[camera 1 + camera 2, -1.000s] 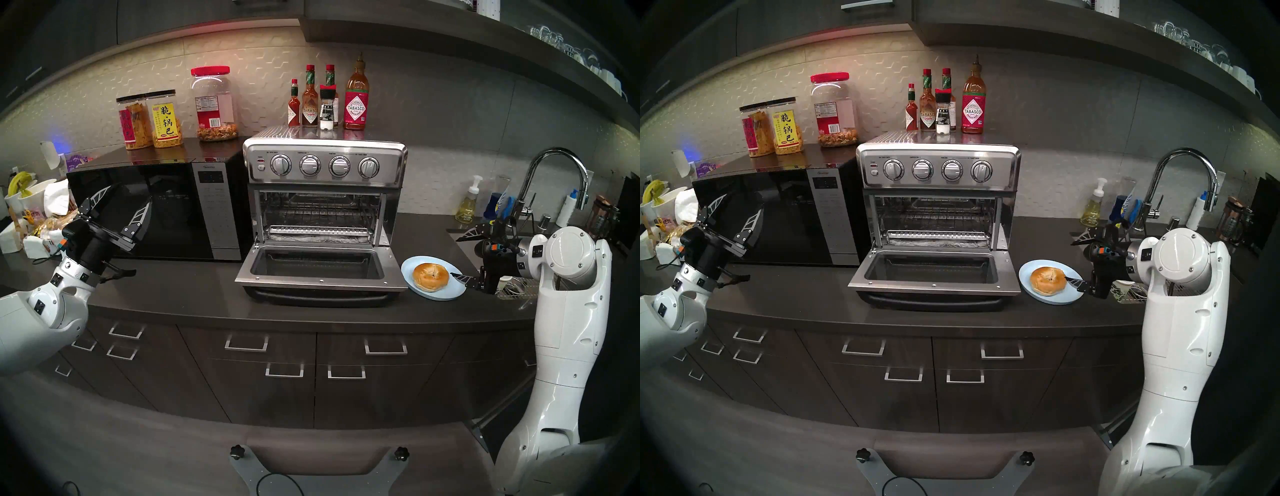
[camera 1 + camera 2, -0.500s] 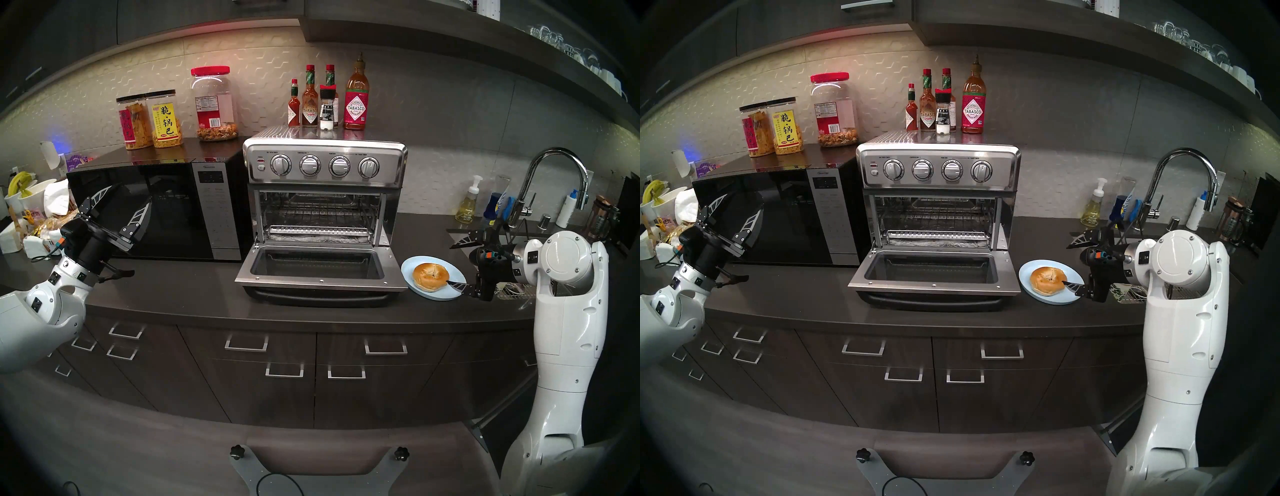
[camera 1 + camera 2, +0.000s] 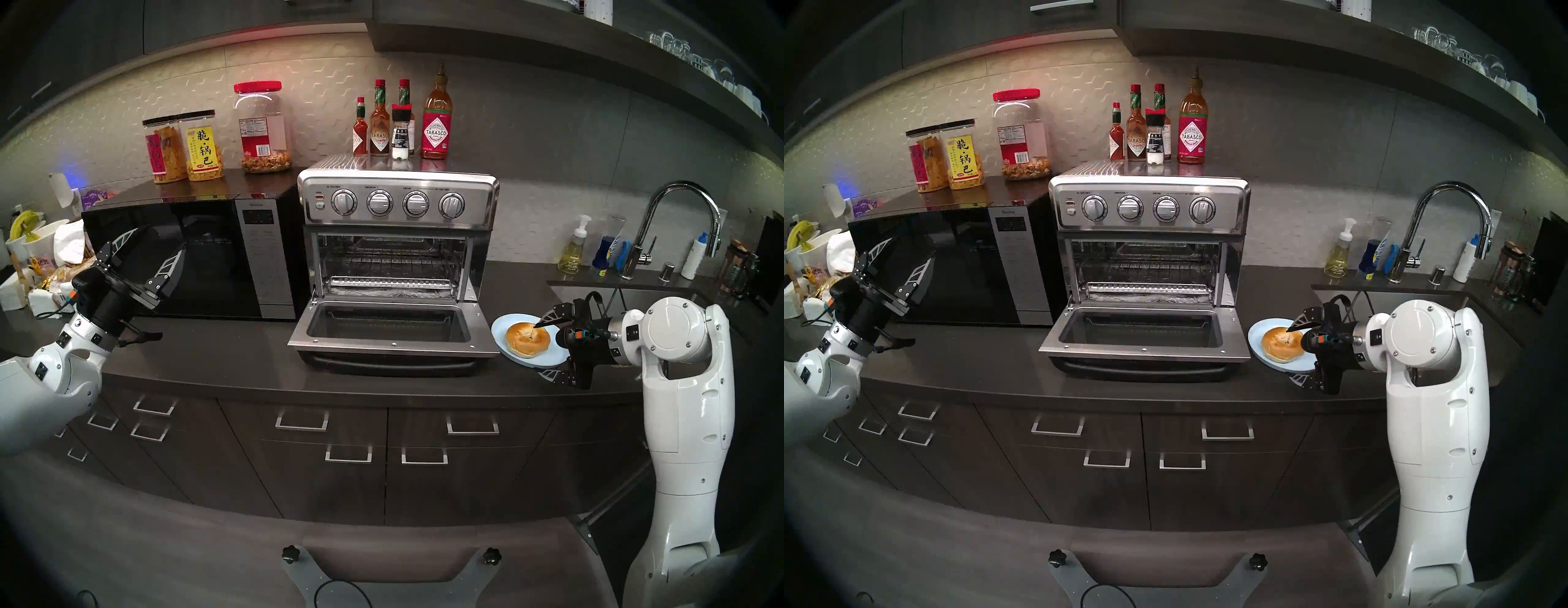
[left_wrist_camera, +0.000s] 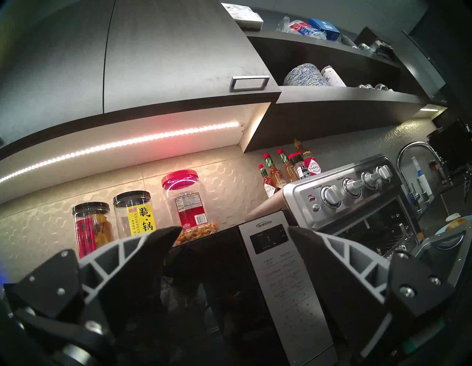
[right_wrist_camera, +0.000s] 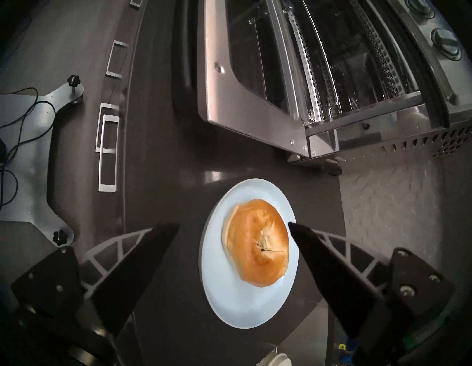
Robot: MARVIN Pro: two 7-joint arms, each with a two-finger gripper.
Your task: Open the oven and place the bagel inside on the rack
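You see a brushed-steel oven (image 3: pixel 398 199) with a glass-paned door, a glossy-crusted bagel (image 5: pixel 256 242) on a smooth matt blue plate (image 5: pixel 229 301), and a dark, faintly sheened countertop (image 3: pixel 220 356).

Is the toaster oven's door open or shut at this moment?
Open. The oven has its glass door dropped flat onto the counter, and the rack inside is exposed.

Glossy white arms (image 3: pixel 687 365), black wrists, ribbed fingers (image 5: pixel 329 260).
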